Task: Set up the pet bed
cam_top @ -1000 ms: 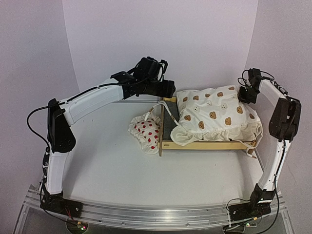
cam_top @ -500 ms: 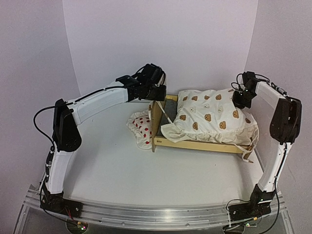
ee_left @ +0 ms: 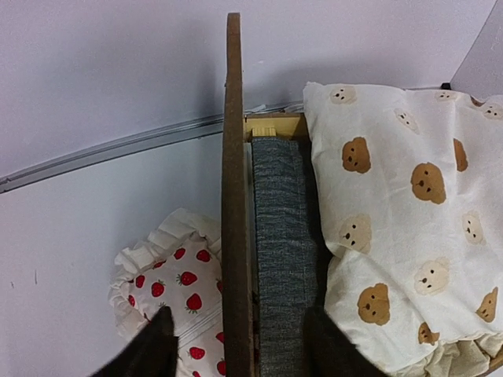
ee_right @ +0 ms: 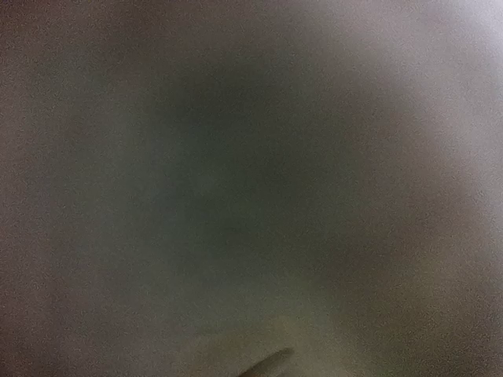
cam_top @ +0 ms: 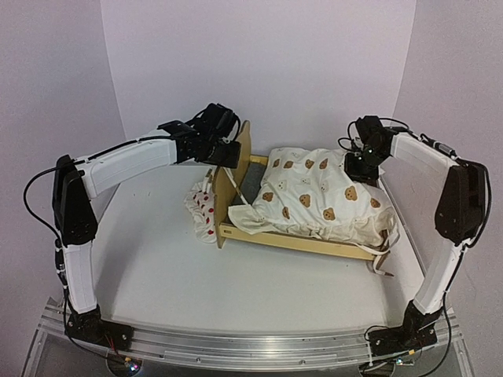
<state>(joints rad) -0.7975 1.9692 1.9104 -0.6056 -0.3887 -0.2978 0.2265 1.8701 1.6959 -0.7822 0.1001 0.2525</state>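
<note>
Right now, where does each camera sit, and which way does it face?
Top: above and behind the robot, looking down at table and bed; left arm and right arm show.
Left wrist: on the left arm, looking along the headboard; its fingers straddle it.
Right wrist: on the right arm; only grey blur.
Shared: top and left wrist both show bed, cushion, pillow.

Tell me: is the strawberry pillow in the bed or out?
Out. The pillow lies on the table outside the headboard; the cushion fills the bed.

Pet bed point(cam_top: 299, 241) matt plywood, grey felt base point(ee_left: 279, 236); cushion point(cam_top: 314, 196) soft printed cloth; table point(cam_top: 157, 275) smooth
</note>
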